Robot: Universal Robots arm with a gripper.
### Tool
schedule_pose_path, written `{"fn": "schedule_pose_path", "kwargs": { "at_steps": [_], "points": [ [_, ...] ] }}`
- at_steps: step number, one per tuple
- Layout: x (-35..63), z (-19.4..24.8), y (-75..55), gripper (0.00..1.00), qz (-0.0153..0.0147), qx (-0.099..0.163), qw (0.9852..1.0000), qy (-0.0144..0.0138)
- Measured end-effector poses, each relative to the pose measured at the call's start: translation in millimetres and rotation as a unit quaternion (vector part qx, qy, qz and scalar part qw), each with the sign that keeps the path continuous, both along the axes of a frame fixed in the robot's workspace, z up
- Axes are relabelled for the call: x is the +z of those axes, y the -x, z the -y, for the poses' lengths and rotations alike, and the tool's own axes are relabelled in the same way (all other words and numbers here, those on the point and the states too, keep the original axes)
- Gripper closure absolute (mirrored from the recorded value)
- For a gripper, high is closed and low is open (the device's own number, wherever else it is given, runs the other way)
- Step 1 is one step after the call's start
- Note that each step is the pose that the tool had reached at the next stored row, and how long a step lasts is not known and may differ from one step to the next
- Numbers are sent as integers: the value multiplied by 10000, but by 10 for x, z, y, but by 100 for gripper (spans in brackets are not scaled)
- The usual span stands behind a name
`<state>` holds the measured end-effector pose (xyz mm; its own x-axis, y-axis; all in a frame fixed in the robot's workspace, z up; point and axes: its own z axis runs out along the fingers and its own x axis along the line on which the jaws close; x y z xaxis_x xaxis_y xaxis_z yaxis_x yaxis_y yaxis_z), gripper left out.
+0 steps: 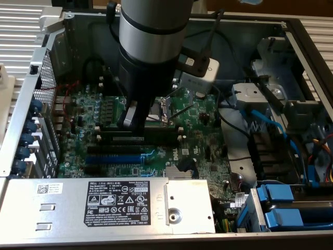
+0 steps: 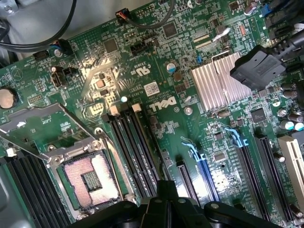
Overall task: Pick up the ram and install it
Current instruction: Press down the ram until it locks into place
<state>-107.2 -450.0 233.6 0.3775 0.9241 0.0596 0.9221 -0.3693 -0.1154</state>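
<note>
Inside the open computer case (image 1: pixel 47 57), the closed pincer (image 1: pixel 129 122) presses down on the ram (image 1: pixel 136 136), which lies along a black slot (image 1: pixel 115 148) beside the processor socket (image 2: pixel 90 183). Doing this well probably means pushing straight down, evenly, until the white end clips (image 1: pixel 180 138) catch. "DELL" is printed on the green board (image 2: pixel 164 103) and on the power supply's label (image 1: pixel 117 203).

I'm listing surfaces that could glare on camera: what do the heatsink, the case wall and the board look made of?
Heatsink: bare metal, probably aluminium; pale silvery parallel fins catching light.
Case wall: sheet metal, dull grey, punched with a grid of small holes.
Board: green lacquered circuit board, slightly glossy; a bright reflection sits near the socket.
</note>
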Motion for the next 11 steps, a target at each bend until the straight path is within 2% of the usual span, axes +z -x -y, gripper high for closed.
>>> {"fn": "schedule_pose_path", "kwargs": {
  "at_steps": [4, 11],
  "points": [
    [72, 1, 1, 89, -1, -1, 10000, 1],
    [92, 1, 15, 89, -1, 0, 10000, -2]
  ]
}}
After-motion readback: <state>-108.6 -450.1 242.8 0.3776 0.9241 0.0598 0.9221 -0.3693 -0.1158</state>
